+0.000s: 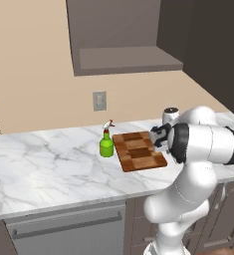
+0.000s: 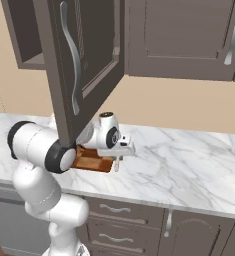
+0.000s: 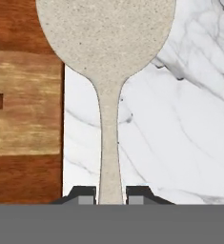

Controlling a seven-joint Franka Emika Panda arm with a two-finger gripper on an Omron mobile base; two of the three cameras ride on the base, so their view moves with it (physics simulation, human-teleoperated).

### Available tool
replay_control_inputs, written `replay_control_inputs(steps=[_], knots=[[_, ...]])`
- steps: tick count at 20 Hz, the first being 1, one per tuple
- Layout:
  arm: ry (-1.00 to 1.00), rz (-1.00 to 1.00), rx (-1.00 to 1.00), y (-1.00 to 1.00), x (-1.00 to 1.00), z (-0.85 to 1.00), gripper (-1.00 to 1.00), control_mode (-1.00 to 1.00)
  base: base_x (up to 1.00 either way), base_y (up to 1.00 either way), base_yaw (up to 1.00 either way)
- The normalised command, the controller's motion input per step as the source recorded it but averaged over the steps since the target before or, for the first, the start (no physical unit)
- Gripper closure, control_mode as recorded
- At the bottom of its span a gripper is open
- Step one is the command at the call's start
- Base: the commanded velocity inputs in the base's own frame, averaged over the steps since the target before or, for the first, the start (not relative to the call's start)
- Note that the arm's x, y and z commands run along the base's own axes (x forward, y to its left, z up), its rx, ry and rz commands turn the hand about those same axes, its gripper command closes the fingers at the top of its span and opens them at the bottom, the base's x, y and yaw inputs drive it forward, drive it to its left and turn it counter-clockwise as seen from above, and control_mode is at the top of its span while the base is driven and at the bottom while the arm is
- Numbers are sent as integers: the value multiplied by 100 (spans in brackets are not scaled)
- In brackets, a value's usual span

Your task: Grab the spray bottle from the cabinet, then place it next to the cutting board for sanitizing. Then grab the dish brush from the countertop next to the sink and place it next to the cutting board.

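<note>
One item left: your gripper [image 3: 110, 199] clamps the brush [image 3: 107, 57] beside the board [image 3: 25, 124]; lower it onto the counter [image 3: 180, 119], then release.

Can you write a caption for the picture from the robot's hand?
Gripper holds the dish brush by its handle, above the countertop beside the cutting board.

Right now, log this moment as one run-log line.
spray bottle: upright on countertop beside cutting board | dish brush: handle between fingertips, beside board's edge, over countertop | gripper: shut on brush
</note>
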Motion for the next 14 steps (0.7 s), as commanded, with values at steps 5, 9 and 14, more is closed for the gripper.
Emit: replay_control_inputs(steps=[5,9,14], knots=[[-1,0,-3,6,20,-33,100,-100,0,0,0],[-3,0,-4,0,23,-24,100,-100,0,0,0],[-3,0,-2,0,18,-19,100,-100,0,0,0]])
